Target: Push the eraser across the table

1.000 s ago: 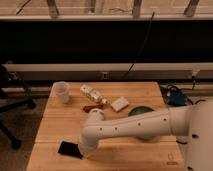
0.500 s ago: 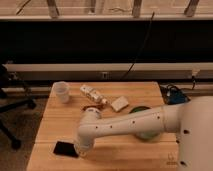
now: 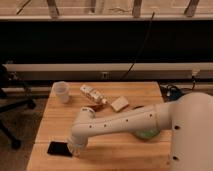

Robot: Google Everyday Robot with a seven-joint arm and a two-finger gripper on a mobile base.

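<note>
Gripper [image 3: 76, 148] sits low at the near-left part of the table [image 3: 135, 90], at the end of my white arm [image 3: 125, 122], which reaches in from the right across the boards. It is pointed down at the tabletop, and its tip is right against the right end of the eraser [image 3: 59, 148]. I cannot tell whether the two are touching or only just beside each other.

Eraser: flat, black, lying on the wood close to the near-left corner, long side roughly along the table's front edge, slightly skewed. Nothing lies on top of it.

Other items I can log from here:
- Translucent white cup [image 3: 61, 92], upright, far-left area of the table, well apart from the eraser.
- Plastic bottle [image 3: 93, 94] lying on its side just right of the cup, cap end toward the middle.
- Small reddish-brown object [image 3: 90, 106] near the bottle, partly behind the arm's elbow.
- Pale beige block [image 3: 119, 104] near the table's middle, just beyond the arm.
- Green object [image 3: 146, 134] showing under the arm on the right side; mostly hidden, shape unclear.
- Dark office chair [image 3: 10, 102] off the left edge of the table.
</note>
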